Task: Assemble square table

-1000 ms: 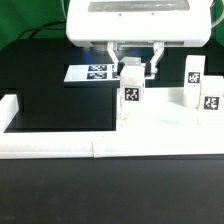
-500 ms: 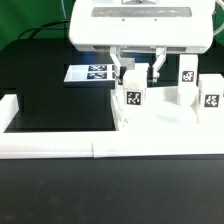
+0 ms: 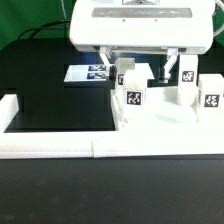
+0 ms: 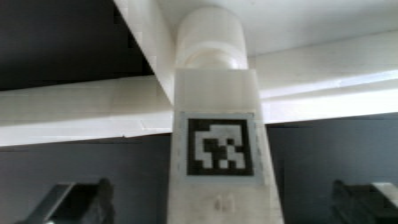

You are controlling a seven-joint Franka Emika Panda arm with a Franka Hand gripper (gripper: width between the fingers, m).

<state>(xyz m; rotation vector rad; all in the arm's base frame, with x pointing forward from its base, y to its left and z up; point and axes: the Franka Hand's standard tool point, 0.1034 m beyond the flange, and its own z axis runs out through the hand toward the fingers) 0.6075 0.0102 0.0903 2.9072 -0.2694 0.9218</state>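
Between the spread tool (image 3: pixel 139 68) fingers, tagged leg (image 4: pixel 217 140) standing upright (long axis vertical), on white plate (image 3: pixel 160 125)

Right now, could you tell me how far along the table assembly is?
Looks done: the front leg, rear leg and outer leg stand upright on the plate; seating unclear. In hand: nothing; the open hand straddles the front leg without gripping. Left: no leg to add; the fourth stands upright just behind the front leg.

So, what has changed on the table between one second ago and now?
The gripper sank slightly and its jaws spread wide, off the small white tagged leg standing on the large white square plastic plate. That leg and two more legs on the exterior view's right shifted slightly as the plate turned; the marker board stayed put.
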